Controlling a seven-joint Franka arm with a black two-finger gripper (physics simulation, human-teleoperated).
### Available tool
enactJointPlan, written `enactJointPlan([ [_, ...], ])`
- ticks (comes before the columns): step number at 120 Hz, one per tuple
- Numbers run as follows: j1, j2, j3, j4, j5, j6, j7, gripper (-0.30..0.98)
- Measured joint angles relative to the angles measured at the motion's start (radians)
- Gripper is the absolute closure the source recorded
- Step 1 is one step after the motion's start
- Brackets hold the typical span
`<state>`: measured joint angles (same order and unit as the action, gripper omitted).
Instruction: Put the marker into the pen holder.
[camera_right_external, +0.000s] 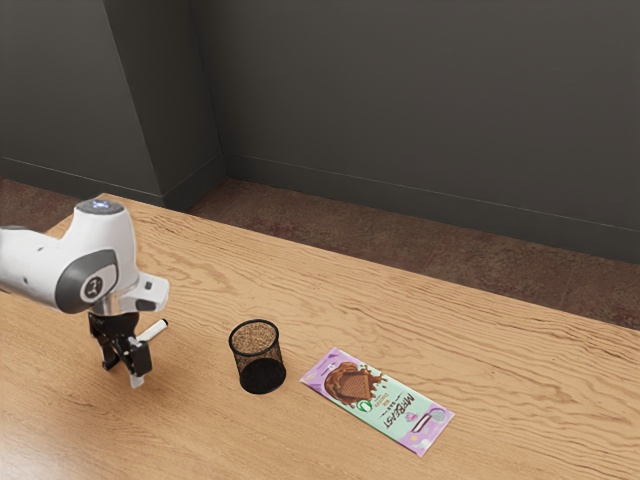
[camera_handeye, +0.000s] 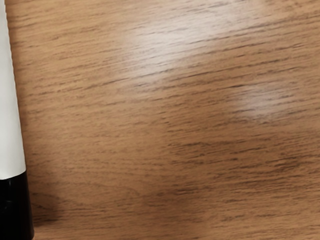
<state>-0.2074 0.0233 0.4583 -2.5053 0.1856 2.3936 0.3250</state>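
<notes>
closest to the camera of the exterior view lies the wrapped chocolate bar (camera_right_external: 378, 402), flat on the table (camera_right_external: 500, 400), purple and pale green, with a picture of chocolate and turned-over letters; the smallest print is too small to read.

a little farther, at the exterior view's left, the gripper (camera_right_external: 122, 373) points down, low over the wood. its black fingers stand apart from each other, one of them with a light tip. the arm (camera_right_external: 40, 265) above it is cut off by the exterior view's left edge.

the pen holder (camera_right_external: 259, 352) stands upright between the gripper and the bar, well apart from the gripper. it is round, of black mesh with a dark rim, and some wood is seen through its wall.

just behind the gripper is the marker (camera_right_external: 153, 330). it seems to lie on the table, outside the pen holder. in the exterior view its nearer part is hidden by the gripper, so i cannot tell if they touch. the marker is slim, with a smooth white body and a black end, and this end is directed away from the gripper. in the wrist view the edge cuts it along its length, and both ends are hard to judge.

beyond the table come the reddish brown floor (camera_right_external: 420, 262) and the dark grey wall (camera_right_external: 430, 120).
</notes>
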Motion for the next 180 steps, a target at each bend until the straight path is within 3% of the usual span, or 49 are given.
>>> enactJointPlan([
  [36, 0.096, 0.070, 0.000, 0.068, -0.019, 0.071, 0.037, 0.02],
  [71, 0.086, 0.138, -0.003, 0.108, -0.208, 0.093, 0.094, 0.02],
  [98, 0.086, 0.170, -0.003, 0.110, -0.255, 0.099, 0.143, 0.04],
  [158, 0.079, 0.163, -0.003, 0.112, -0.265, 0.102, 0.204, 0.63],
  [180, 0.076, 0.164, -0.002, 0.112, -0.261, 0.104, 0.209, 0.66],
])
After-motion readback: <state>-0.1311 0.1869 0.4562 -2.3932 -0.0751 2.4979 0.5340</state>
